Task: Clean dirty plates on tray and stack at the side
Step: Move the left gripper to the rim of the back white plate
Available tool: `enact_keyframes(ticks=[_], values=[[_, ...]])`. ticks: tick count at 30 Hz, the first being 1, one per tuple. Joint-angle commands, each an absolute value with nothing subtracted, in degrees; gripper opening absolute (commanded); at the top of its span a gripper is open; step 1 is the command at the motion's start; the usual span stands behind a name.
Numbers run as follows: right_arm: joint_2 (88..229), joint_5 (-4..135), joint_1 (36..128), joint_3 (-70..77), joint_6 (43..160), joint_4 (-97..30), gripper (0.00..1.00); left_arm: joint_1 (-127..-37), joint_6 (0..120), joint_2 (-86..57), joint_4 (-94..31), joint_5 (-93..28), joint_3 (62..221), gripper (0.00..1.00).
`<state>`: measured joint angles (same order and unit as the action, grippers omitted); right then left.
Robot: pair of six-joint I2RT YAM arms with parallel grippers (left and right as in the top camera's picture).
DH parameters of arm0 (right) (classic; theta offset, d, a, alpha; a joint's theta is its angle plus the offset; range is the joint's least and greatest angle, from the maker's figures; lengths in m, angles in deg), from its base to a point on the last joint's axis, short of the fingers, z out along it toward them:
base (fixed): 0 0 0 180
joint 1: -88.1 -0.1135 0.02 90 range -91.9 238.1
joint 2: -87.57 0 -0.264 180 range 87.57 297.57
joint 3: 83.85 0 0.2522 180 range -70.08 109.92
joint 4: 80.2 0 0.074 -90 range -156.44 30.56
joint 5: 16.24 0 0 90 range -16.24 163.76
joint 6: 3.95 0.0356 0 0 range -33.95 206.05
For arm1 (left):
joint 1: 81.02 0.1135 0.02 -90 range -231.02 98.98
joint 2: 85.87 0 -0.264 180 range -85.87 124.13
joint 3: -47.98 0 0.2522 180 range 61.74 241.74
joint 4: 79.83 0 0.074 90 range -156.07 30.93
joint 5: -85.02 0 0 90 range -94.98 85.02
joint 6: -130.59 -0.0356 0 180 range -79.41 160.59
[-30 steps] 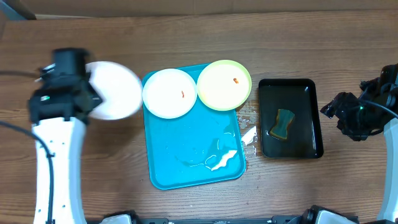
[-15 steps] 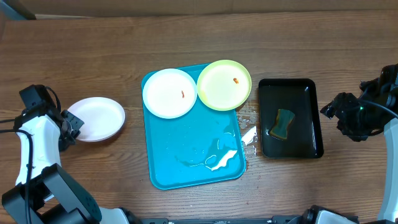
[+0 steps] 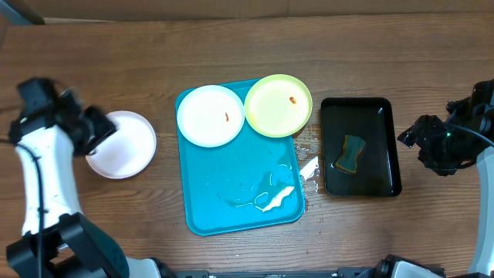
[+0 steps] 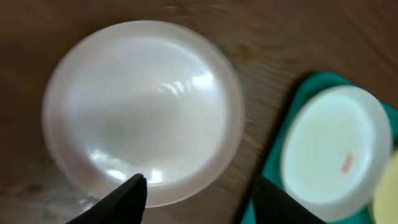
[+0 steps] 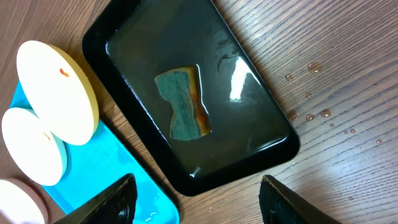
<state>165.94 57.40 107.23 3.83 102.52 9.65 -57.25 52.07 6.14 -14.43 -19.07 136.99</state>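
The turquoise tray lies mid-table. At its far end rest a white dirty plate and a yellow-green one, each with a red smear. Another white plate sits on the wood left of the tray; it fills the left wrist view and shows no smear. My left gripper hovers at that plate's far-left rim, open, with nothing held. My right gripper stays right of the black tray, open and empty.
A black tray holding a green sponge in water stands right of the turquoise tray. Water drops and white glare lie between them, and more glare is on the turquoise tray. Droplets dot the wood.
My left gripper set the white plate down on the wood left of the tray, opened and let it go. It has since shifted toward the far side. The right arm has not moved.
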Motion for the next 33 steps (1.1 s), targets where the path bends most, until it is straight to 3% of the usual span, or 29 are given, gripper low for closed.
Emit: enact_keyframes(ticks=[1,7,11,16,33], values=[[165.7,56.9,107.5,4.2,102.3,9.5,0.65,-67.5,46.1,5.4,-14.9,-24.1,137.8,0.6],[165.7,56.9,107.5,4.2,102.1,9.5,0.65,-85.3,48.2,9.7,-20.1,-7.4,137.6,0.71],[165.7,56.9,107.5,4.2,102.1,9.6,0.65,-89.9,53.2,14.5,-22.0,-1.1,137.6,0.7],[165.7,56.9,107.5,4.2,102.1,9.8,0.65,-89.9,62.5,20.9,-22.0,1.2,137.6,0.57],[165.7,56.9,107.5,4.2,102.1,10.0,0.65,-88.0,66.3,21.7,-18.7,8.1,137.9,0.56]])
